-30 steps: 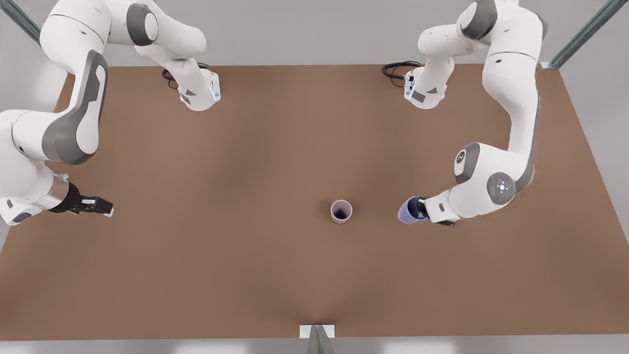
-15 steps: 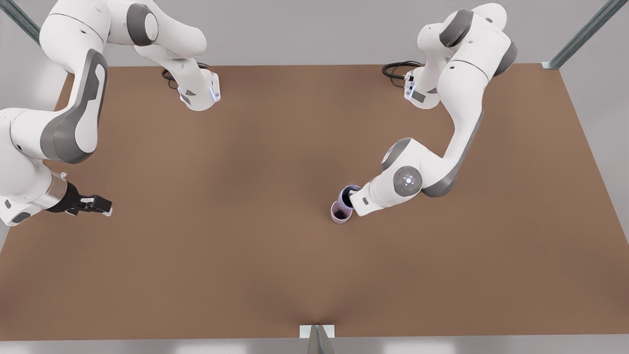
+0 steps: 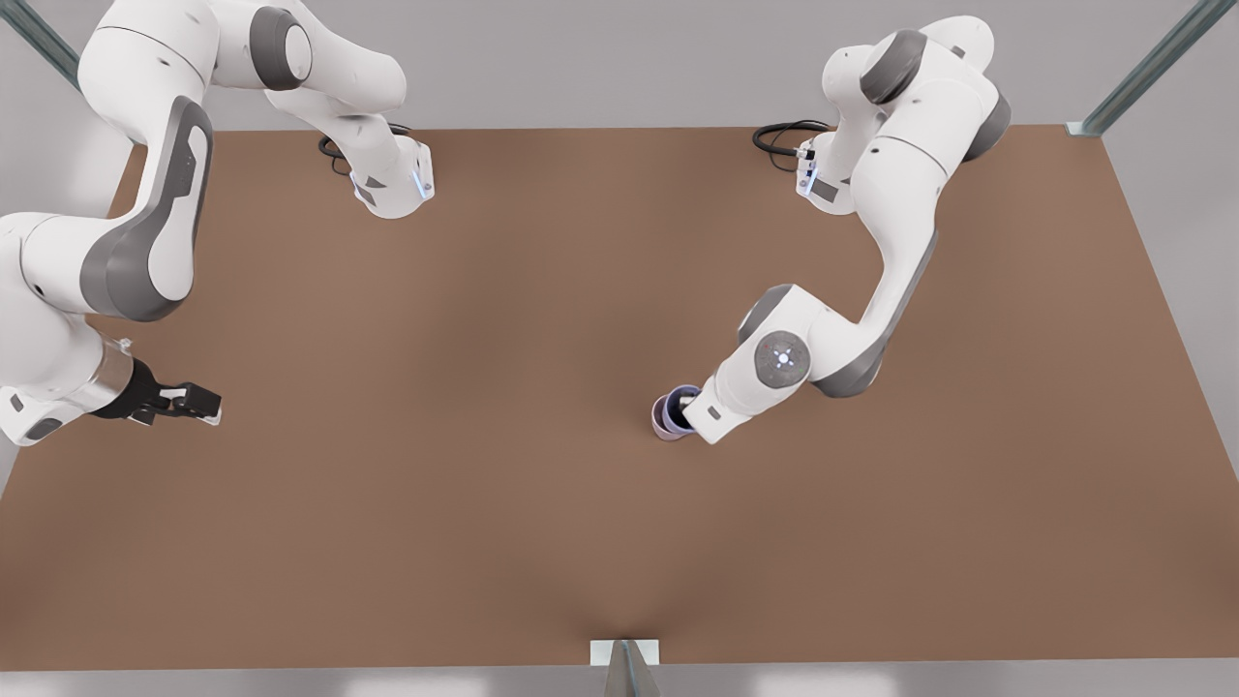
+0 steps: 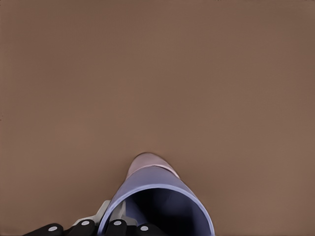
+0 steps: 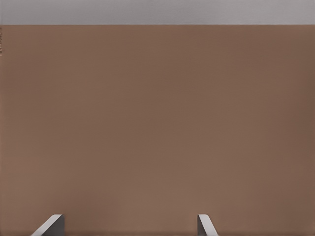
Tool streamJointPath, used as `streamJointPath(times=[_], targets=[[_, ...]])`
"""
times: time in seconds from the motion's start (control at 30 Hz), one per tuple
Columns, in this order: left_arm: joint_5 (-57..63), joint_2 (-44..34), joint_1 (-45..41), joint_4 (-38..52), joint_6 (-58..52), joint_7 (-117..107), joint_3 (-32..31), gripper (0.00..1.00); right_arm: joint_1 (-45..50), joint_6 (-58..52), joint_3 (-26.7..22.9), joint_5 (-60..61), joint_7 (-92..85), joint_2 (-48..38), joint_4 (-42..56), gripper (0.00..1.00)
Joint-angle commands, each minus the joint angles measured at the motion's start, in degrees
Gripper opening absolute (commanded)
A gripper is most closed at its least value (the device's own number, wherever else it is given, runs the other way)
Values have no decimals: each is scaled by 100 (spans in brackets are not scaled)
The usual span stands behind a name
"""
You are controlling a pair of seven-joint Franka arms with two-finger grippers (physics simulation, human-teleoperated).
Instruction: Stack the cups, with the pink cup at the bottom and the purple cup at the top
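The pink cup (image 3: pixel 662 427) stands upright on the brown table (image 3: pixel 484 407), right of centre in the front view. The purple cup (image 3: pixel 681 395) is directly over it, tilted, with its base at or in the pink cup's mouth; how deep it sits I cannot tell. My left gripper (image 3: pixel 690 413), on the arm at the front view's right, is shut on the purple cup's wall. In the left wrist view the purple cup (image 4: pixel 156 205) lies close with the pink cup (image 4: pixel 147 161) just beyond it. My right gripper (image 3: pixel 199 401) waits open at the front view's far left, its fingers (image 5: pixel 205 224) spread over bare table.
Both arm bases (image 3: pixel 392 184) stand at the table's far edge with black cables (image 3: pixel 782 137) beside them. A small white bracket (image 3: pixel 625 652) sits at the middle of the near edge. Metal frame posts (image 3: pixel 1142 73) rise at the far corners.
My left gripper carried the purple cup from the front view's right across to the pink cup and lowered it onto it. The right arm stayed still.
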Motion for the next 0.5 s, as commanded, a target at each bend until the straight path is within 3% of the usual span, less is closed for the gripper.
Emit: streamJointPath(times=[0.0, 0.47], targets=[[11, 3, 0, 10, 57, -1307, -3, 21, 3, 5, -2, 5, -93, -8, 3, 100], [37, 29, -114, -43, -92, -1272, -3, 21, 12, 5, -2, 5, -93, 1, 3, 100]])
